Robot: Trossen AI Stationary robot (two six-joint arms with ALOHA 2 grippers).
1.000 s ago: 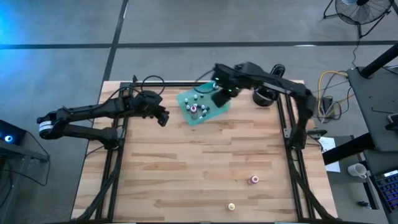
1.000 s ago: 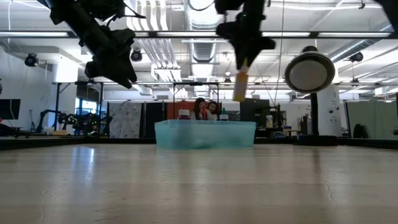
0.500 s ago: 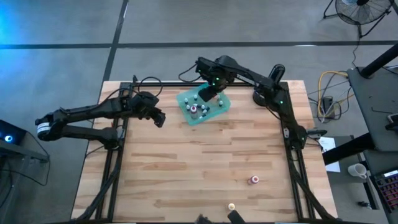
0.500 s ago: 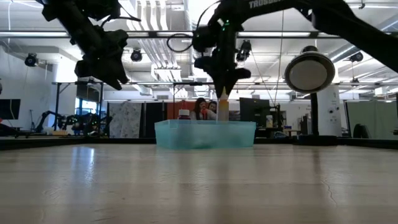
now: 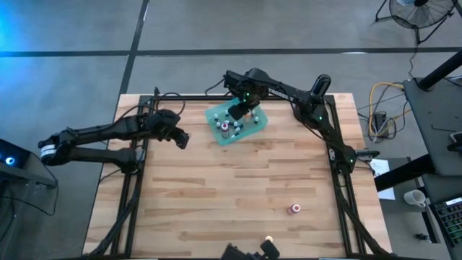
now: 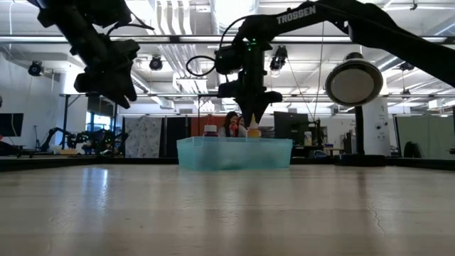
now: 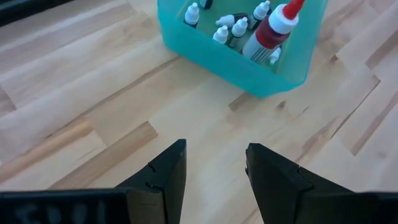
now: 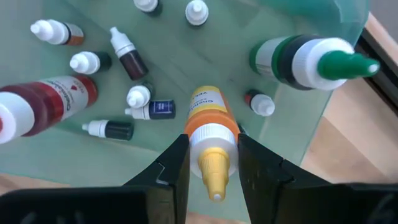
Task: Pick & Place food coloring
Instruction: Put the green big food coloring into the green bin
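A translucent teal tray [image 5: 249,130] sits toward the table's far edge and holds several small white-capped food coloring bottles [image 8: 134,96], a larger red bottle [image 8: 46,102] and a green-capped bottle [image 8: 298,59]. My right gripper [image 8: 212,144] is above the tray [image 6: 234,153], shut on an orange food coloring bottle [image 6: 254,132]. My left gripper [image 7: 214,155] hovers open above bare table to the left of the tray [image 5: 182,139]. A pink bottle [image 5: 294,209] and a yellow bottle [image 5: 268,239] rest on the table near its near edge. My right gripper pinches the orange bottle by its white collar [image 8: 208,138], just below the yellow nozzle, between its two fingers [image 8: 171,165]. The fingers come from above, pointing down. The bottle hangs upright, nozzle up, its body [image 8: 210,106] down in the tray; whether its base touches the floor is hidden.
A black round lamp-like device [image 6: 353,82] stands right of the tray, near the far right corner. Dark frame rails [image 5: 336,144] run along the table's left and right sides. Bare wood spreads across the table's middle [image 5: 231,188]. People show in the room beyond [image 6: 231,122].
My right gripper has carried the orange bottle from above the tray's right side toward the table's left and down, so the bottle now hangs inside the tray. My left gripper has drawn back a little toward the left edge, staying open.
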